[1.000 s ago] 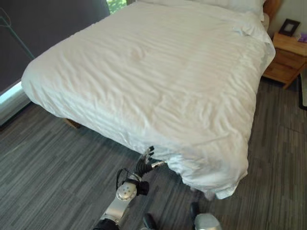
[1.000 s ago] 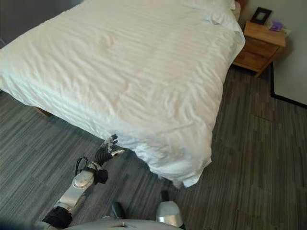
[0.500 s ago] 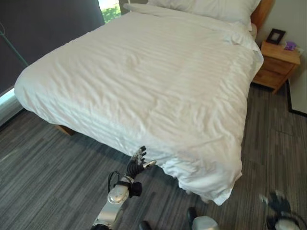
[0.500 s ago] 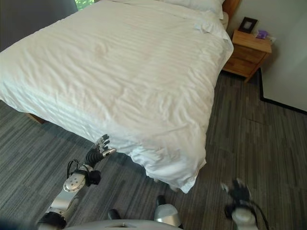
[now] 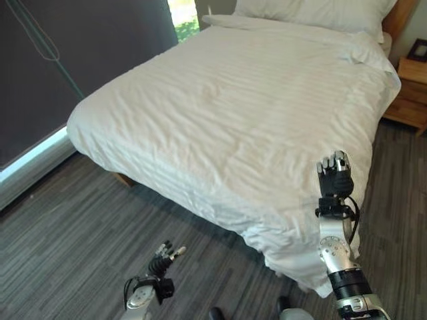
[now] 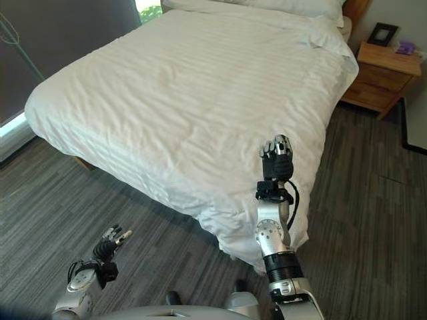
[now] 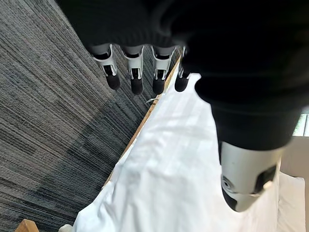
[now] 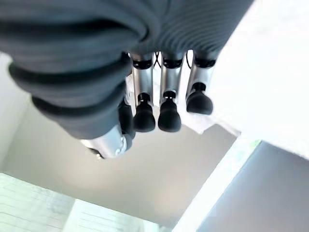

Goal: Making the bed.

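Right hand point(image 5: 334, 175) is raised upright at about 4 o'clock in the head views, in front of the near right corner of the duvet point(image 5: 253, 107); its fingers point(image 8: 166, 104) are curled loosely downward with nothing held, and no contact with the cloth is seen. Left hand point(image 5: 163, 257) is seen low at 7 o'clock over the grey carpet floor point(image 5: 60, 247), well apart from the bed; its fingers point(image 7: 135, 72) are extended and spread, nothing gripped. In the left wrist view the duvet's hanging edge point(image 7: 164, 159) and a strip of the wooden bed frame point(image 7: 145, 116) are seen past the fingertips, not touched. The bed point(image 6: 53, 143) is covered by the white striped duvet, spread flat from 9 o'clock to 2 o'clock, with light wrinkles and a bunched, sagging fold at the near corner point(image 6: 233, 230) beside the right arm. Pillows point(image 5: 313, 12) are laid at the head, around 12 to 1 o'clock. A wooden nightstand point(image 6: 383, 77) is placed just beside the bed at 2 o'clock, with a small dark picture frame point(image 6: 383, 33) on top and a small purple item point(image 6: 405, 47) near it, too small to identify. A dark curtain point(image 5: 73, 60) is hung along the 10 o'clock side, with a bright window gap point(image 5: 183, 12) at 11 o'clock.
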`<state>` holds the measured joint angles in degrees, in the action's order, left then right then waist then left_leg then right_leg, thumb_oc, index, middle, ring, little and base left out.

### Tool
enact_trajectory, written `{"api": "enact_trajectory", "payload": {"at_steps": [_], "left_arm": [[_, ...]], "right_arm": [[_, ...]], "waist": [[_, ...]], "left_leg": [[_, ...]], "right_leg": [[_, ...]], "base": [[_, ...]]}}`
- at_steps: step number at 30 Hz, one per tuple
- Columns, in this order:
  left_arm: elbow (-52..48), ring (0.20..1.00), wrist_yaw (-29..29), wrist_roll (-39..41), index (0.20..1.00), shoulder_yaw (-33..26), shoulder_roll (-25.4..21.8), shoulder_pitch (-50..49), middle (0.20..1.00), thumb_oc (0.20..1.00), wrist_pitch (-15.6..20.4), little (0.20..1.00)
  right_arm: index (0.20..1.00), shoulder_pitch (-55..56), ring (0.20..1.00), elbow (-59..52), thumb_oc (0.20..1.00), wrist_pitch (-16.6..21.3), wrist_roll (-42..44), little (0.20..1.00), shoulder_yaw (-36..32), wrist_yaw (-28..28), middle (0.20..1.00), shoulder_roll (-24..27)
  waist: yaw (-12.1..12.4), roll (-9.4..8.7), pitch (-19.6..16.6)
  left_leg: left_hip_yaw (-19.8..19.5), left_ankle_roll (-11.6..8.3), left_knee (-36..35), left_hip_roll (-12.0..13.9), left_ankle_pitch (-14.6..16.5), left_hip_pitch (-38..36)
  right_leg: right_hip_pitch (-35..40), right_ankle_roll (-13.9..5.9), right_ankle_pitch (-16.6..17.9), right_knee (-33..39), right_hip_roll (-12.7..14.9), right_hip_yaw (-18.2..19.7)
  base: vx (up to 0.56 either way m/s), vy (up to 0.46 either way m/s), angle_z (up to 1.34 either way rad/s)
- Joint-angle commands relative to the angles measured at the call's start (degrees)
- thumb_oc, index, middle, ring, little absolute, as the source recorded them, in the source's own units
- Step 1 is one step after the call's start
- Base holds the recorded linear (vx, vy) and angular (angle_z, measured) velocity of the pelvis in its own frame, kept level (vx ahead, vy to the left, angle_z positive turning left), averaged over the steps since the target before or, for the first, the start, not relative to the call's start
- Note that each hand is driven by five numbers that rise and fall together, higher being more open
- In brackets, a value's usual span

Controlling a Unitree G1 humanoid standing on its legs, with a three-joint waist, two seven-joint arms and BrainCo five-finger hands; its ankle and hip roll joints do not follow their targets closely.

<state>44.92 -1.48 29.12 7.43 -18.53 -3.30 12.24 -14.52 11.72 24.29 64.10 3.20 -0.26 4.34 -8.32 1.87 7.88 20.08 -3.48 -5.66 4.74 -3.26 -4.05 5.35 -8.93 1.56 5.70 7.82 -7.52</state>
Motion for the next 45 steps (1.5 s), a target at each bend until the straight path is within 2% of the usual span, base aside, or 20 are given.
{"api": "enact_trajectory", "payload": {"at_steps": [1, 2, 3, 6, 7, 10, 11, 12, 14, 17, 19, 22, 26, 28, 30, 33, 34, 36, 38, 45], "left_arm": [[3.44, 1.000, 0.52, 1.36, 1.000, -0.47, -3.02, 7.04, 1.000, 1.000, 4.02, 1.000], [4.05, 1.000, 0.91, 1.31, 1.000, 0.00, -2.72, 7.46, 1.000, 1.000, 4.10, 1.000], [4.81, 1.000, 1.94, 1.79, 1.000, 1.30, -1.93, 8.68, 1.000, 1.000, 4.56, 1.000], [5.23, 1.000, 2.43, 2.39, 1.000, 1.80, -1.62, 9.70, 1.000, 1.000, 4.87, 1.000], [6.15, 1.000, 2.90, 3.18, 1.000, 2.51, -1.02, 11.51, 1.000, 1.000, 5.11, 1.000], [8.37, 1.000, 3.24, 3.78, 1.000, 3.11, -0.85, 14.11, 1.000, 1.000, 5.43, 1.000], [4.24, 1.000, 7.89, 6.03, 1.000, 7.03, 0.50, 20.23, 1.000, 1.000, 8.55, 1.000], [3.15, 1.000, 7.09, 6.75, 1.000, 7.72, 1.63, 24.34, 1.000, 1.000, 6.48, 1.000], [4.86, 1.000, 6.03, 6.83, 1.000, 7.96, 0.82, 26.66, 1.000, 1.000, 5.91, 1.000], [5.34, 1.000, 4.12, 7.53, 1.000, 7.73, -1.29, 26.44, 1.000, 1.000, 6.40, 1.000], [5.36, 1.000, 2.00, 6.52, 1.000, 6.03, -1.75, 23.56, 1.000, 1.000, 6.18, 1.000], [4.65, 1.000, 0.52, 5.69, 1.000, 3.82, -0.76, 19.55, 1.000, 1.000, 6.39, 1.000], [2.98, 1.000, -0.56, 5.47, 1.000, 3.12, 1.15, 16.50, 1.000, 1.000, 6.11, 1.000], [2.41, 1.000, -1.89, 6.79, 1.000, 2.09, 1.30, 14.44, 1.000, 1.000, 5.33, 1.000], [2.39, 1.000, -1.90, 6.81, 1.000, 2.13, 1.35, 14.49, 1.000, 1.000, 5.32, 1.000], [2.96, 1.000, -2.69, 7.62, 1.000, 0.95, 0.84, 13.05, 1.000, 1.000, 4.54, 1.000], [2.54, 1.000, -2.80, 7.83, 1.000, 0.18, 0.55, 12.40, 1.000, 1.000, 4.30, 1.000], [0.68, 1.000, -2.22, 7.12, 1.000, 0.12, 0.69, 11.88, 1.000, 1.000, 4.69, 1.000], [-0.36, 1.000, -1.63, 6.71, 1.000, -0.11, 0.73, 11.95, 1.000, 1.000, 4.89, 1.000], [-10.66, 1.000, 1.40, 6.18, 1.000, -3.84, 0.22, 13.04, 1.000, 1.000, 6.68, 1.000]], "right_arm": [[0.200, -6.46, 0.200, 0.34, 0.200, 3.90, 3.83, 0.200, -1.07, 2.14, 0.200, -3.47], [0.200, -7.09, 0.200, 1.72, 0.200, 4.57, 4.48, 0.200, -0.38, 1.94, 0.200, -4.12], [0.200, -8.72, 0.200, 4.63, 0.200, 4.70, 4.93, 0.200, 0.83, 0.73, 0.200, -4.77], [0.200, -9.40, 0.200, 7.48, 0.200, 4.45, 4.88, 0.200, 1.57, 0.19, 0.200, -5.01], [0.200, -9.94, 0.200, 11.34, 0.200, 3.75, 5.76, 0.200, 2.24, -0.17, 0.200, -5.59], [0.200, -11.11, 0.200, 17.18, 0.200, 1.94, 6.17, 0.200, 3.40, 0.04, 0.200, -5.62], [0.200, -11.34, 0.200, 17.54, 0.200, 0.61, 6.00, 0.200, 6.82, -0.41, 0.200, -6.92], [0.200, -12.50, 0.200, 19.66, 0.200, 0.93, 5.46, 0.200, 8.17, -0.60, 0.200, -7.56], [0.200, -15.97, 0.200, 28.18, 0.200, -0.70, 6.47, 0.200, 6.66, -0.63, 0.200, -7.20], [0.200, -19.20, 0.200, 35.73, 0.200, -3.78, 4.54, 0.200, 4.82, -0.82, 0.200, -4.35], [0.200, -14.39, 0.200, 40.90, 0.200, -7.62, 1.53, 0.200, 3.63, 0.60, 0.200, -2.77], [0.200, -6.55, 0.200, 44.11, 0.200, -10.01, -2.24, 0.200, 1.93, 2.13, 0.200, -0.30], [0.200, -1.68, 0.200, 48.64, 0.200, -10.92, -7.22, 0.200, -2.23, 1.88, 0.200, 3.22], [0.200, 0.82, 0.200, 51.76, 0.200, -11.78, -8.49, 0.200, -10.12, 0.74, 0.200, 9.46], [0.200, 0.75, 0.200, 51.87, 0.200, -11.80, -8.47, 0.200, -10.20, 0.85, 0.200, 9.57], [0.200, 3.62, 0.200, 51.75, 0.200, -11.42, -6.50, 0.200, -18.03, 0.22, 0.200, 16.65], [0.200, 5.99, 0.200, 49.81, 0.200, -10.88, -6.31, 0.200, -20.94, 0.24, 0.200, 19.66], [0.200, 7.97, 0.200, 45.78, 0.200, -9.97, -6.35, 0.200, -21.34, 0.46, 0.200, 20.91], [0.200, 8.74, 0.200, 42.57, 0.200, -9.41, -6.54, 0.200, -20.68, 0.66, 0.200, 20.85], [0.200, 13.58, 0.200, 18.65, 0.200, -4.69, -8.94, 0.200, -18.78, 1.91, 0.200, 18.28]], "waist": [[0.63, -2.85, 1.50], [0.77, -2.52, 1.61], [1.01, -1.11, 2.59], [1.14, 0.19, 3.57], [1.10, 1.72, 5.00], [1.08, 3.95, 6.36], [0.72, 4.36, 7.38], [0.72, 4.89, 7.80], [1.08, 5.94, 8.80], [1.75, 7.15, 9.72], [1.52, 7.64, 9.88], [0.53, 7.23, 9.56], [-0.58, 6.38, 8.74], [-1.77, 5.44, 7.92], [-1.67, 5.52, 7.85], [-2.90, 4.31, 7.13], [-3.71, 3.28, 6.69], [-4.21, 2.43, 6.33], [-4.48, 1.90, 6.10], [-6.10, -0.78, 3.88]], "left_leg": [[0.45, -3.79, 0.66, 3.34, 2.70, -4.18], [0.42, -3.89, 0.66, 3.35, 2.58, -3.95], [0.29, -4.17, 0.66, 3.27, 2.09, -2.93], [0.28, -4.40, 0.66, 3.25, 1.72, -2.04], [0.33, -4.56, 0.66, 3.09, 1.14, -0.60], [0.39, -4.85, 0.66, 3.02, 0.26, 2.15], [0.58, -5.07, 0.66, 2.94, -0.26, 3.55], [0.44, -5.08, 0.66, 2.98, -0.61, 4.61], [0.48, -5.61, 0.66, 3.47, -1.54, 6.48], [0.27, -5.87, 0.66, 3.87, -2.23, 7.86], [0.44, -6.16, 0.66, 4.19, -2.16, 7.33], [0.50, -6.23, 0.66, 4.32, -1.87, 6.48], [0.61, -6.08, 0.66, 4.22, -1.30, 5.41], [0.69, -5.79, 0.66, 3.93, -0.17, 4.09], [0.74, -5.77, 0.66, 3.98, -0.47, 4.34], [1.11, -5.52, 0.66, 3.83, 0.25, 3.28], [1.41, -5.46, 0.66, 3.92, 0.44, 3.07], [1.64, -5.40, 0.66, 4.08, 0.58, 2.66], [1.80, -5.37, 0.66, 4.17, 0.63, 2.45], [3.31, -5.12, 0.66, 5.07, 1.31, -0.19]], "right_leg": [[-2.72, -1.26, 2.02, -0.79, 4.46, 0.21], [-2.81, -1.21, 2.01, -0.71, 4.50, 0.12], [-3.65, -1.14, 1.95, -0.70, 4.60, 0.00], [-4.53, -1.07, 2.02, -0.70, 4.75, 0.11], [-6.02, -1.10, 2.31, -0.70, 4.97, 0.31], [-9.27, -1.28, 3.07, -0.70, 5.07, 0.84], [-10.81, -1.46, 3.59, -0.70, 5.09, 1.10], [-12.09, -1.63, 3.84, -0.70, 4.89, 1.45], [-13.79, -1.85, 4.18, -0.70, 4.82, 1.28], [-14.47, -1.80, 4.12, -0.70, 4.62, 1.11], [-13.81, -1.84, 3.57, -0.70, 4.54, 0.80], [-12.79, -1.80, 3.35, -0.70, 4.51, 0.48], [-11.77, -1.80, 3.08, -0.70, 4.59, 0.04], [-10.69, -2.02, 2.42, -0.70, 4.89, -0.23], [-10.98, -1.91, 2.72, -0.70, 4.82, -0.16], [-10.27, -1.94, 2.40, -0.70, 4.96, -0.16], [-10.16, -1.91, 2.43, -0.70, 4.90, 0.00], [-9.98, -1.94, 2.40, -0.70, 4.77, 0.22], [-9.90, -1.89, 2.42, -0.70, 4.61, 0.48], [-8.69, -1.94, 2.26, -0.70, 3.59, 2.09]], "base": [[0.02, -0.037, 0.04], [0.00, -0.068, 0.05], [-0.01, -0.052, 0.04], [-0.04, -0.020, 0.02], [-0.11, -0.012, 0.04], [-0.13, -0.021, 0.00], [-0.16, -0.044, -0.05], [-0.15, -0.055, -0.03], [-0.11, -0.053, 0.00], [-0.06, -0.046, -0.05], [0.04, -0.034, -0.04], [0.05, -0.003, 0.00], [0.06, -0.004, 0.04], [0.08, 0.011, 0.07], [0.01, 0.000, 0.07], [0.02, -0.008, 0.04], [0.01, -0.012, 0.07], [0.00, -0.010, 0.02], [0.00, 0.000, 0.00], [0.01, -0.022, -0.17]]}}
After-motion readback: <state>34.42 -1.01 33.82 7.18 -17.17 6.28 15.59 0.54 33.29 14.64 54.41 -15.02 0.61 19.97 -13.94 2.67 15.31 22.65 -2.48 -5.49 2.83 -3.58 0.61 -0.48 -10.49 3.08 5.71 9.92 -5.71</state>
